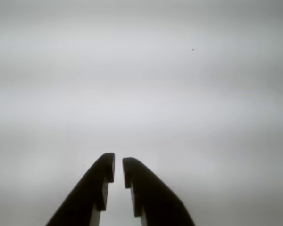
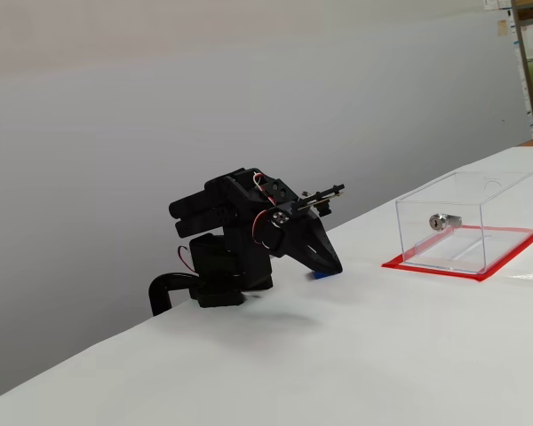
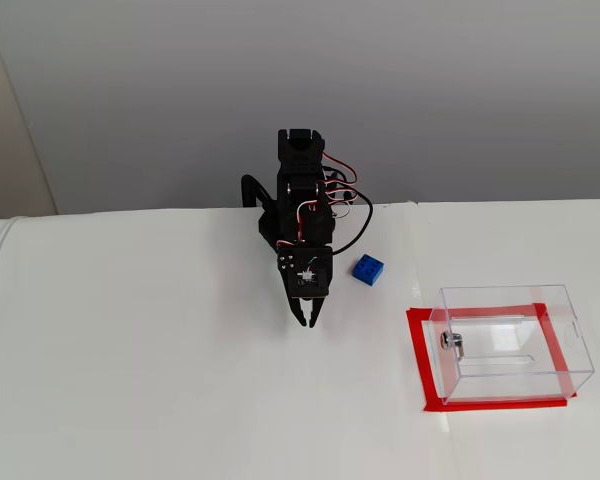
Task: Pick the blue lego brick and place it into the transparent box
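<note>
My claw (image 3: pixel 306 322) hangs low over the white surface (image 3: pixel 160 380), its two fingers nearly together with only a slim gap between the tips — nothing gripped; the wrist view shows just bare surface ahead of the claw (image 1: pixel 118 165). In a fixed view from above, the blue lego brick (image 3: pixel 368 269) lies on the surface just beside my claw at about two o'clock, untouched. The transparent box (image 3: pixel 510 340) stands well apart at about four o'clock on its red rim — a silver lock part (image 3: pixel 452 341) on its near wall.
</note>
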